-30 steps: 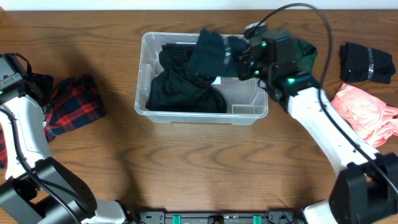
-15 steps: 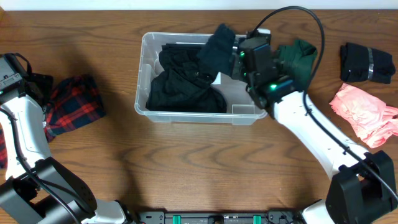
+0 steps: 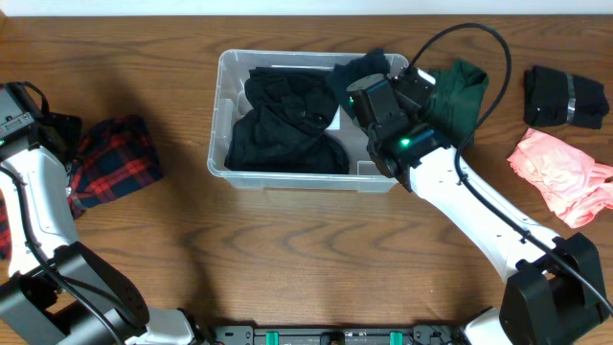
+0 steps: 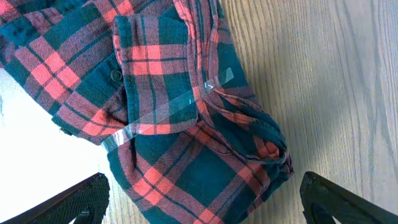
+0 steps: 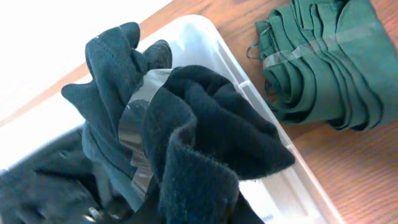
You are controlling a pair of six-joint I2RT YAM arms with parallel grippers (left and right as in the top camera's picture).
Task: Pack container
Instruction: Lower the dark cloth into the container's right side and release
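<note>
Right gripper over container right end, gripping dark garment

Plaid shirt bound with clear tape, laid at 9 o'clock on wooden table, folded green cloth at 1 o'clock, black bundle at 2 o'clock, pink cloth crumpled at 3 o'clock

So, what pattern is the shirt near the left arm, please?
The shirt is red-and-teal plaid; clearest in the left wrist view.
</note>
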